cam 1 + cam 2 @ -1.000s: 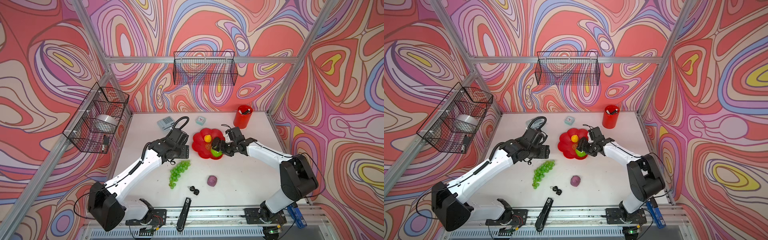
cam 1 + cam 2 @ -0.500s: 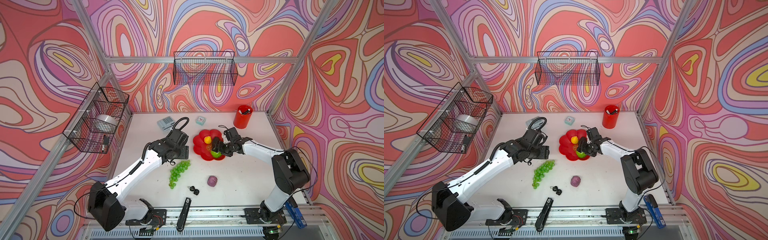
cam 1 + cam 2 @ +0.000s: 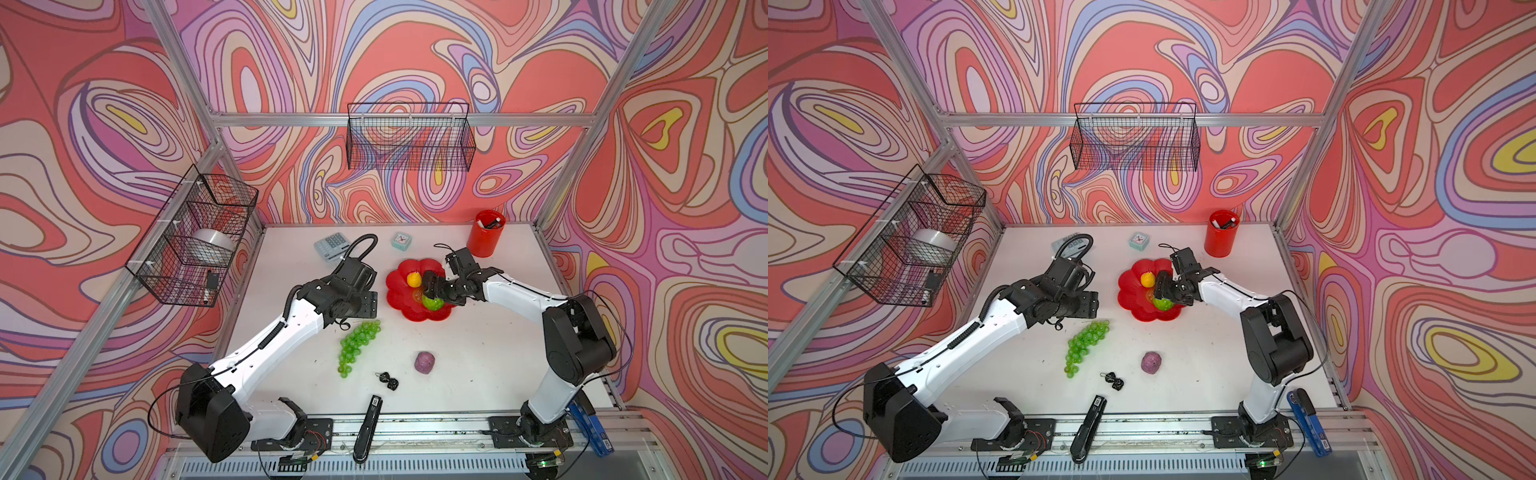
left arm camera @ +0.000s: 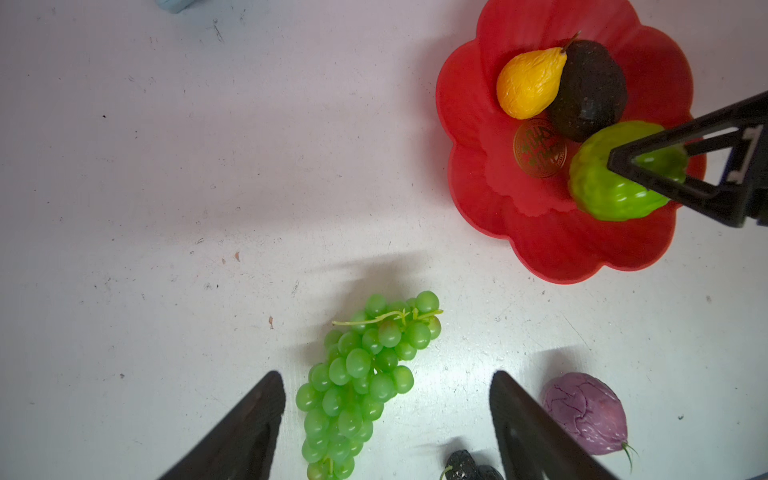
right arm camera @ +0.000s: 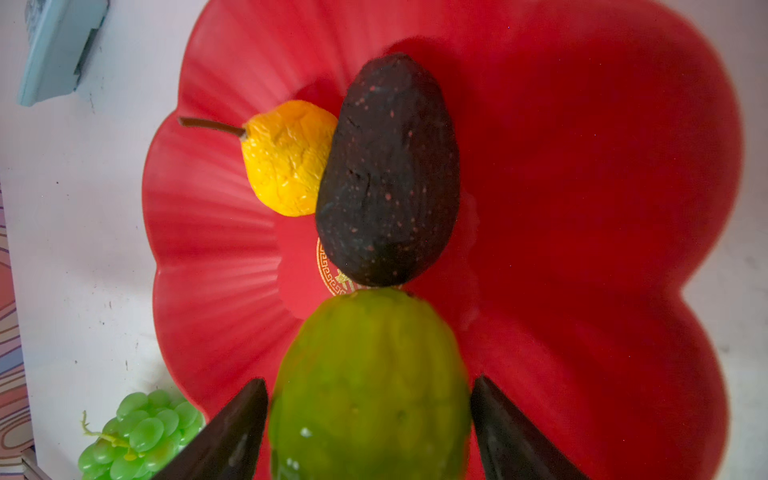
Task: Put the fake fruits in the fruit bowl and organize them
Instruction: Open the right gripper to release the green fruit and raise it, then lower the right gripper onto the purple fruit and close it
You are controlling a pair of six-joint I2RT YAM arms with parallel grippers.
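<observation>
Since a second ago the right arm [image 3: 519, 297] has tucked its elbow in while the left arm [image 3: 266, 332] stays put; we judge the third fruit's drop in hand. Nearest, the veined purple ball [image 4: 586, 409] and beady translucent grapes [image 4: 390, 332] lie on the table [image 4: 166, 166], the left gripper [image 4: 386, 373] above the grapes, jaws wide and empty, so next we lower and pinch the bunch. Farther, in the glossy scalloped bowl [image 4: 561, 249], the right gripper [image 5: 369, 380] flanks the bumpy green fruit [image 4: 602, 187], gripping or freed we cannot tell, beside the matte speckled avocado [image 5: 390, 174] and wrinkled yellow fruit [image 5: 286, 162].
</observation>
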